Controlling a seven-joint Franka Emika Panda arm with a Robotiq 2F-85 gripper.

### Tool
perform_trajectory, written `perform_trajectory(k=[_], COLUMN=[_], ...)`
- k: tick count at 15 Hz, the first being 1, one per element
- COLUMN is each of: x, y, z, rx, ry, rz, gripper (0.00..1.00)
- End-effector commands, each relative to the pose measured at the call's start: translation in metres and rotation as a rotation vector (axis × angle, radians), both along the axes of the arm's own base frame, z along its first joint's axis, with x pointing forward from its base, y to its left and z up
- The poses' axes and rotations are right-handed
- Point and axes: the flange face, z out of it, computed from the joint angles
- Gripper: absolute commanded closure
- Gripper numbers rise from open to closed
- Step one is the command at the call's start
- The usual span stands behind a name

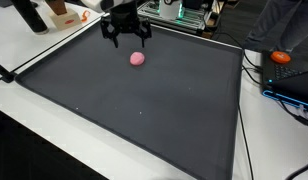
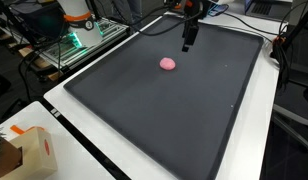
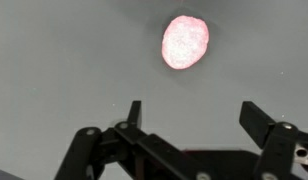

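A small pink ball lies on the dark grey mat, toward its far side in both exterior views. My black gripper hangs above the mat just beyond the ball, apart from it. In the wrist view the ball glows pink ahead of the gripper, slightly off the midline. The two fingers stand wide apart, open, with only bare mat between them.
A cardboard box sits on the white table by the mat's corner. An orange object and cables lie past the mat's edge. Electronics and a rack stand behind the mat.
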Motion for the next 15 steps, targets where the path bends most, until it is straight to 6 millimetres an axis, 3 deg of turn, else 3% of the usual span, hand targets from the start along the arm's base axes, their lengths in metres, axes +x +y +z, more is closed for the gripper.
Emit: perform_trajectory(k=[1,2,8,15], x=[-0.017,-0.001,-0.001,-0.037], y=[-0.021,-0.014,-0.014,-0.025], z=[0.022,0.016,0.018,-0.039], rx=[0.004,-0.007,-0.008,-0.002], ry=[-0.05,-0.029,-0.033,0.073], rz=[-0.18,-0.096,-0.101,-0.196], gripper=[0.0,0.0,0.0,0.0])
